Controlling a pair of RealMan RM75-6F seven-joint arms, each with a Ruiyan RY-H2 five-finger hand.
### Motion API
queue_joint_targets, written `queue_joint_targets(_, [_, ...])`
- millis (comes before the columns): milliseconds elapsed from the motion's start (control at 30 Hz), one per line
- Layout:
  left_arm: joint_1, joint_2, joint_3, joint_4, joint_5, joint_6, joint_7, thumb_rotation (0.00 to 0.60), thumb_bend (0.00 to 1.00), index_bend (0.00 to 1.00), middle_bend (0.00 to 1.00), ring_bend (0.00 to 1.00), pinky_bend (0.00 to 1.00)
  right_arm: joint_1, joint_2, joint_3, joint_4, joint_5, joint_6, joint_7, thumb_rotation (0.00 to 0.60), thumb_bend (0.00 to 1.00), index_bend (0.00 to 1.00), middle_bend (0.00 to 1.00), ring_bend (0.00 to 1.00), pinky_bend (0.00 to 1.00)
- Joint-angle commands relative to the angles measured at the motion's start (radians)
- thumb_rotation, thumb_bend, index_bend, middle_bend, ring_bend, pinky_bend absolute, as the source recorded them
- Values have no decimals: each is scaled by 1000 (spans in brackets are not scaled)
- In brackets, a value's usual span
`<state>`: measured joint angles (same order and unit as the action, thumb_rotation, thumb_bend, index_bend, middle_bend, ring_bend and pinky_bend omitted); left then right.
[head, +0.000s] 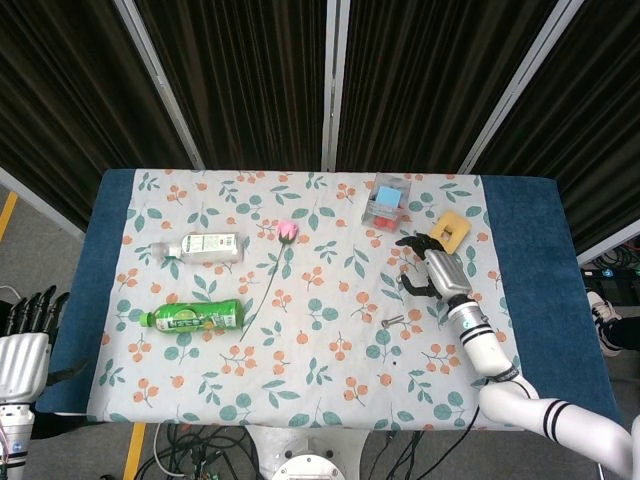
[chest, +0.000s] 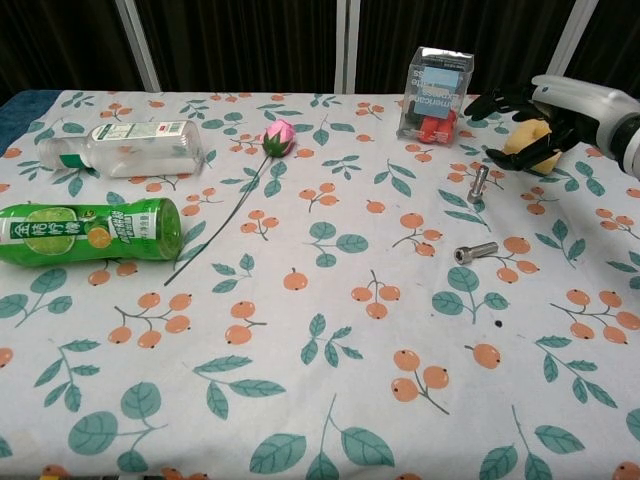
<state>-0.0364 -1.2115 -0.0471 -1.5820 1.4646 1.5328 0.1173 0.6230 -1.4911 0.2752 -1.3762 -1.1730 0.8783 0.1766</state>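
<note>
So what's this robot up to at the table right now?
The robot's right hand hovers open above the flowered tablecloth, holding nothing. Just below it one small bolt stands on end, and a second bolt lies flat nearer the front. A yellow sponge and a clear box are close by. The left hand hangs off the table's edge, far from the bottles and the rose.

Robot test lab: a bench (head: 530, 260) is standing before black curtains (head: 250, 80) hung between metal posts (head: 332, 80), wearing a fruit-print cloth (chest: 330, 330), while cables (head: 200, 450) are trailing over a floor with yellow marking tape (head: 8, 212).
</note>
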Motion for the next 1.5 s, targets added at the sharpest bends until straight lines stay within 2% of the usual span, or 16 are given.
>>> queue_joint_targets(33, [1, 1, 0, -2, 1, 2, 1, 600, 61, 98, 0, 0, 0, -27, 75, -36, -92, -101, 73, -41, 600, 359, 193, 143, 0, 0])
queue_joint_targets(167, [2, 3, 1, -5, 3, 4, 1, 600, 60, 98, 0, 0, 0, -60, 138, -93, -181, -198, 148, -129, 600, 303, 250, 145, 0, 0])
queue_joint_targets(400, [4, 4, 4, -6, 9, 6, 0, 600, 61, 98, 0, 0, 0, -115, 139, -167, -219, -292, 274, -372, 600, 268, 378, 186, 0, 0])
queue_joint_targets(533, [6, 6, 5, -9, 19, 16, 0, 600, 60, 98, 0, 0, 0, -103, 124, -189, -221, -290, 246, -499, 600, 270, 425, 183, 0, 0])
queue_joint_targets(767, [21, 7, 12, -6, 17, 27, -8, 600, 60, 98, 0, 0, 0, -65, 68, -203, -175, -266, 177, -630, 600, 264, 451, 174, 0, 0])
queue_joint_targets(900, [25, 6, 13, -4, 18, 32, -13, 600, 60, 98, 0, 0, 0, -49, 27, -201, -140, -246, 153, -663, 600, 216, 451, 167, 0, 0])
queue_joint_targets(1100, [27, 6, 14, 0, 18, 32, -18, 600, 61, 98, 0, 0, 0, -38, -13, -208, -87, -228, 136, -698, 600, 218, 452, 162, 0, 0])
queue_joint_targets(1500, [28, 4, 13, 3, 17, 26, -24, 600, 61, 98, 0, 0, 0, -41, -71, -219, 20, -229, 137, -616, 600, 247, 502, 176, 0, 0])
